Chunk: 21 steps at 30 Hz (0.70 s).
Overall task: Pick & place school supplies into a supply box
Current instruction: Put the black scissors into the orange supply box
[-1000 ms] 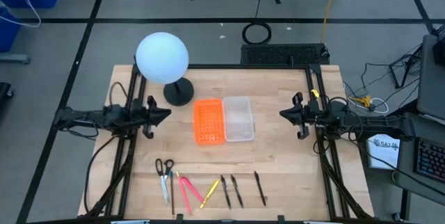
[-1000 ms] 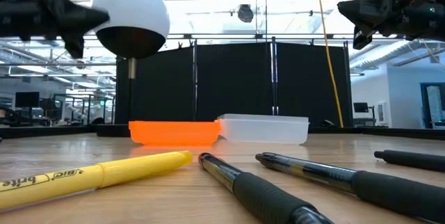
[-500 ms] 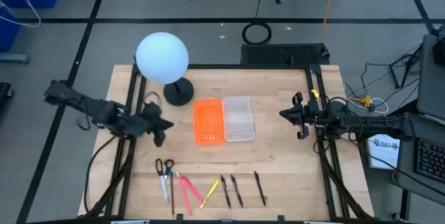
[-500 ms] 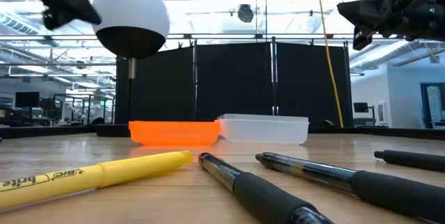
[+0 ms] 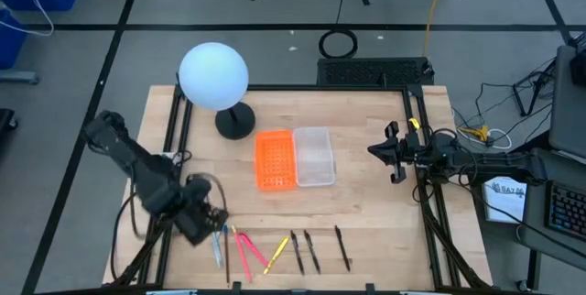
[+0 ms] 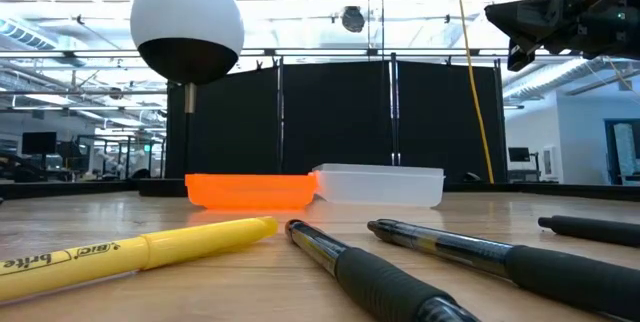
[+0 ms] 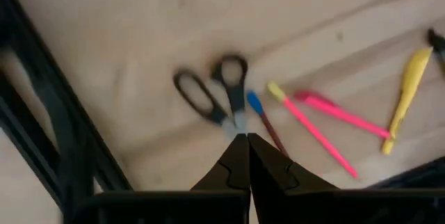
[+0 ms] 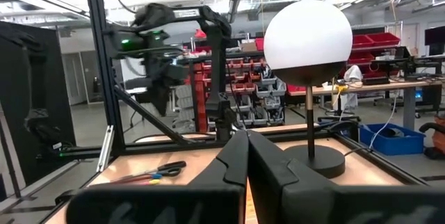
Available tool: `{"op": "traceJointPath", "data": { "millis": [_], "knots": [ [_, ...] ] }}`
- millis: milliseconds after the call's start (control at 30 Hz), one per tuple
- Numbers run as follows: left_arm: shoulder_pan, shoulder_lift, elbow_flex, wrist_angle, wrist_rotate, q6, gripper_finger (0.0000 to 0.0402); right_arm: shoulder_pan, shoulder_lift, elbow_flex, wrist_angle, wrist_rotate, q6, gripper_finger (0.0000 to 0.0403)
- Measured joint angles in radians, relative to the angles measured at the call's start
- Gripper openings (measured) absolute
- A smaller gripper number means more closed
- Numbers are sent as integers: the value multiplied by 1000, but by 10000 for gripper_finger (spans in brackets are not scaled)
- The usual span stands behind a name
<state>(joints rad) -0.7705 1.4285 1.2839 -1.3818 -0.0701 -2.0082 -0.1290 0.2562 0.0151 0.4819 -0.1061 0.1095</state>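
Observation:
My left gripper (image 5: pixel 211 222) (image 7: pixel 240 138) is shut and points down over the black-handled scissors (image 7: pixel 213 96) near the table's near left corner, with no contact showing. In the high view it covers the handles, leaving the blades (image 5: pixel 218 251) visible. Flat on the wood to the right of the scissors lie a thin blue-tipped pencil (image 7: pixel 263 117), pink pens (image 5: pixel 245 251) (image 7: pixel 313 120), a yellow pen (image 5: pixel 276 254) (image 6: pixel 150 247) and dark pens (image 5: pixel 312 250) (image 6: pixel 370 277). The clear supply box (image 5: pixel 313 156) (image 6: pixel 380 184) sits mid-table. My right gripper (image 5: pixel 374 151) (image 8: pixel 247 135) is shut and waits raised at the right side.
An orange perforated tray (image 5: pixel 276 159) (image 6: pixel 250 190) touches the clear box's left side. A white globe lamp (image 5: pixel 213 75) (image 8: pixel 306 36) stands on its dark base (image 5: pixel 234 123) at the far left. Black frame rails (image 5: pixel 174 148) run along both table sides.
My left arm has swung from the table's left middle toward the near edge and tipped its gripper downward over the scissors, dropping out of the low view. The supplies and both trays lie where they were.

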Motion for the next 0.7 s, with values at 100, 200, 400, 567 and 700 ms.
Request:
{"op": "traceJointPath", "data": {
  "millis": [100,200,400,567,700],
  "knots": [
    [-59,57,6,5,19,-165,8,0,0,0,0,0,-2,0],
    [-77,102,-4,27,1,-272,20,0,0,0,0,0,-15,0],
    [-30,193,-29,153,-1,-249,25,0,1,0,-32,0,-43,0],
    [19,234,-30,183,-9,-183,47,0,1,0,-22,0,-43,0],
    [49,256,-30,180,-8,-225,107,0,0,0,-22,0,-43,0]
  ]
}}
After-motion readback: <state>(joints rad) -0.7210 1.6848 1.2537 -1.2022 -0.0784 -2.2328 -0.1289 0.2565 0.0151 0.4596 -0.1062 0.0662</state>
